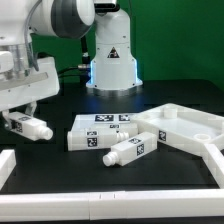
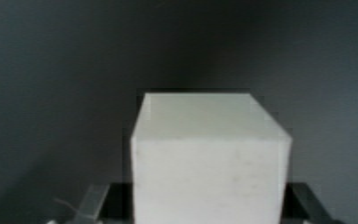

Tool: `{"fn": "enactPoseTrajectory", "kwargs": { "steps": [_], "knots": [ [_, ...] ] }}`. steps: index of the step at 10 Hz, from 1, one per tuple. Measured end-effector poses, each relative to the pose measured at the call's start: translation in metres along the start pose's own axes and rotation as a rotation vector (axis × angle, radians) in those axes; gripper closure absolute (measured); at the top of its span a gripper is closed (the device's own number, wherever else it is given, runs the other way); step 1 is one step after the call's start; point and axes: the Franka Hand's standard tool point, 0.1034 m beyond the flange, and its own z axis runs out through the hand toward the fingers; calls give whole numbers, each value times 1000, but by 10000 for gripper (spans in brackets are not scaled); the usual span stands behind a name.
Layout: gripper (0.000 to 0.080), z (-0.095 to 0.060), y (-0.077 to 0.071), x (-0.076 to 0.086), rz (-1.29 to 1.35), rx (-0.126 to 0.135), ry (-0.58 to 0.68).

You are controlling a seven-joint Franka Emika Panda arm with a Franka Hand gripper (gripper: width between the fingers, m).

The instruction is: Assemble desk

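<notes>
Black worktop (image 1: 60, 105) carries everything, edged by a white rail (image 1: 100, 203) along the side nearest the exterior camera. The biggest desk part, the tabletop slab (image 1: 185, 125), lies flat at the exterior view's right, close to that rail. Near the middle sits what looks like a pair of legs (image 1: 100, 132) side by side, tags facing up and forward. Just in front of them lies a loose leg (image 1: 130, 150), set on a diagonal.

At the exterior view's left, the claw (image 1: 24, 113) is clenched on the held leg (image 1: 31, 126). In the wrist view that white block (image 2: 202, 150) fills the space between the two fingers and runs straight away from the camera. Seen from outside, its long axis is close to level, with the narrower end toward the exterior view's right. Whether it touches the worktop or hangs just above it I cannot tell.

The slab lies well apart from the claw, toward the exterior view's right, with the other legs between. My reading is that the carry must clear those legs, and the leg must be turned upright before it can be seated.
</notes>
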Motion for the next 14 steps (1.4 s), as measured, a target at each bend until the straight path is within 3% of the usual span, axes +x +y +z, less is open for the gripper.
{"fn": "enactPoseTrajectory", "kwargs": {
  "steps": [2,3,4,5,10,11,12,13,14],
  "knots": [
    [512,2,0,0,-2,2,0],
    [512,4,-1,-5,52,-10,10],
    [512,13,-13,-25,158,-7,16],
    [512,21,-25,-40,251,19,13],
    [512,28,-32,-46,342,33,9],
    [512,31,-36,-57,389,4,8],
    [512,36,-45,-74,538,13,14],
    [512,38,-49,-77,590,43,13],
    [512,39,-51,-74,591,47,12]
  ]
}}
